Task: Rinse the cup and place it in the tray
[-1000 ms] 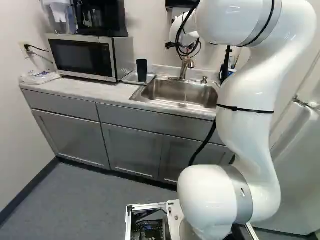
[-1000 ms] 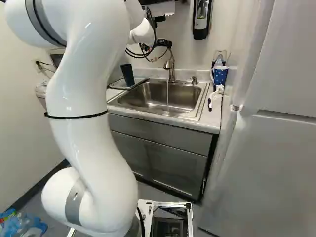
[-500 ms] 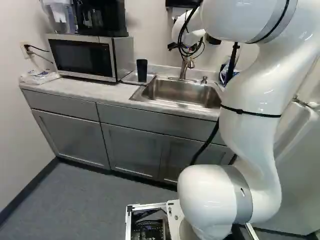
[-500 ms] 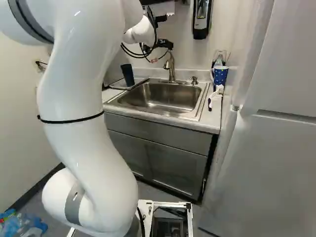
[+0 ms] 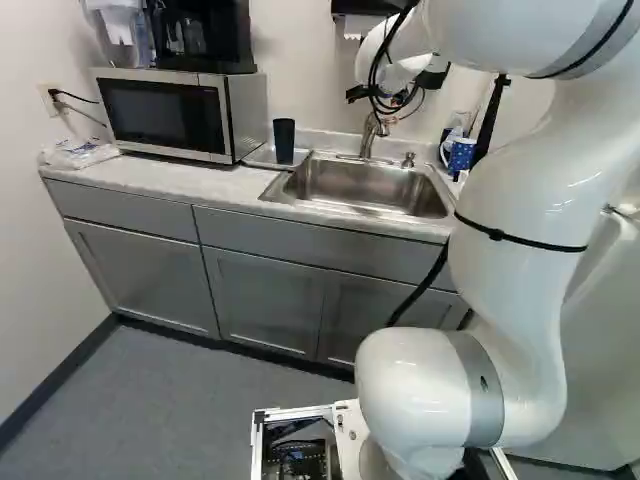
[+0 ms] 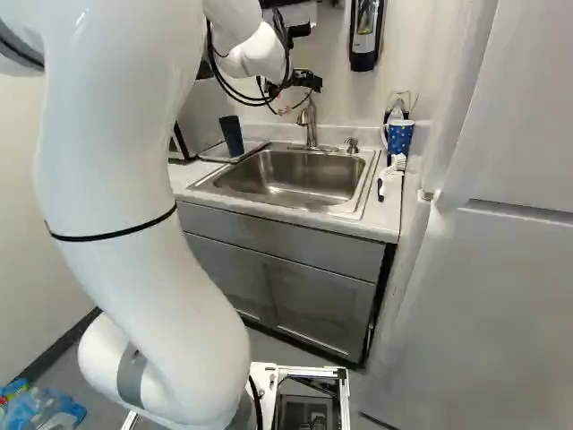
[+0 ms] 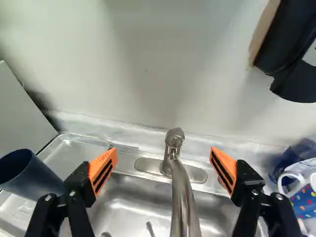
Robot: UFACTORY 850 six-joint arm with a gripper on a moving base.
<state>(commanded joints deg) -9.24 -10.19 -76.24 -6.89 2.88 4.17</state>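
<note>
The black hand (image 6: 295,97) stands wide, its two orange-padded fingers well apart. One brushed-metal curved faucet (image 7: 182,202) rises at twelve o'clock, between them and in the way of anything moving straight ahead. One rectangular steel sink (image 7: 128,197) lies below. At ten o'clock, one dark-blue tapered cup (image 7: 37,180) stands mouth up in the one clear shallow tray (image 7: 74,148). At two o'clock, one blue dotted mug (image 6: 399,136) sits near one white brush (image 6: 394,167) on the pale counter (image 6: 385,215). Farther out: one silver-and-black microwave (image 5: 165,115) at nine o'clock.
</note>
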